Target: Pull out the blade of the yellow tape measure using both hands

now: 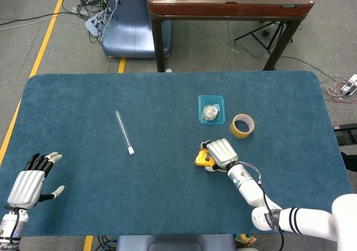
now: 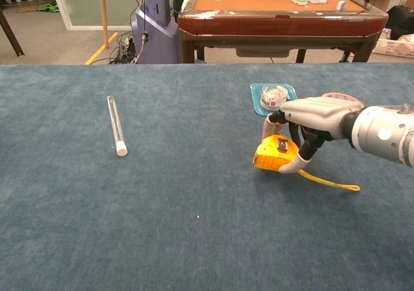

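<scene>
The yellow tape measure sits right of the table's middle and also shows in the head view. My right hand grips it from above, fingers curled over its far side and thumb under its near edge. Its body is tipped up off the cloth. A thin yellow strip trails from it to the right along the table. From the head view, the right hand covers only part of the case. My left hand hovers over the near left corner, fingers spread and holding nothing, far from the tape measure.
A clear tube with a white cap lies left of centre. A teal tray holding a small round item stands just behind the right hand, with a roll of tape to its right. A wooden table stands beyond the far edge.
</scene>
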Tool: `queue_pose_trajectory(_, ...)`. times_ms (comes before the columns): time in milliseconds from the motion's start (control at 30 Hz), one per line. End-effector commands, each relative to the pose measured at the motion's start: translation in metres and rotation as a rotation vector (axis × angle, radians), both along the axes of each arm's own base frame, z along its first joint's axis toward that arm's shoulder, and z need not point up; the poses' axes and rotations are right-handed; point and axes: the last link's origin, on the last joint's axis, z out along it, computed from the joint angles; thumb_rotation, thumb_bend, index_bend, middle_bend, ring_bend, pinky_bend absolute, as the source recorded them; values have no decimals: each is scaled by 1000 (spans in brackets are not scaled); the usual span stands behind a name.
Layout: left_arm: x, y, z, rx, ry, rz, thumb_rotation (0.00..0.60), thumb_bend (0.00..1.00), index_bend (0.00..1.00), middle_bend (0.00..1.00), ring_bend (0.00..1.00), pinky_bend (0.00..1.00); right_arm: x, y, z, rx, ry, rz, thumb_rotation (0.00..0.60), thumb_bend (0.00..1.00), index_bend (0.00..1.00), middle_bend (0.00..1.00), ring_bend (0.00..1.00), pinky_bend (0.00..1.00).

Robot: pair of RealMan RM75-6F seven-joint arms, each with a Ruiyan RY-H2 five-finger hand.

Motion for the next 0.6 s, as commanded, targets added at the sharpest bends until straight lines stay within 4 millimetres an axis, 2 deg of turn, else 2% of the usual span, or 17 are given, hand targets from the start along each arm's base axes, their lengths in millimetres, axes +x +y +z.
queue_pose_trajectory(33, 10, 16, 1, -8, -18, -22, 600, 197, 154, 135, 114, 36, 24, -6, 14, 26, -54, 39, 600, 627, 610, 615, 508, 460)
queue_pose_trajectory(267, 36, 43, -7, -42, -128, -38, 600, 197, 150, 135, 113, 36, 62, -26, 24, 83, -120, 110, 600, 628, 615, 617, 514, 460)
queue_pose_trajectory(600, 71, 64, -18, -113, -327, 21, 600, 196, 53, 130, 98, 36, 109, -51, 5, 184, -183, 139, 600, 628, 616, 624, 520, 459)
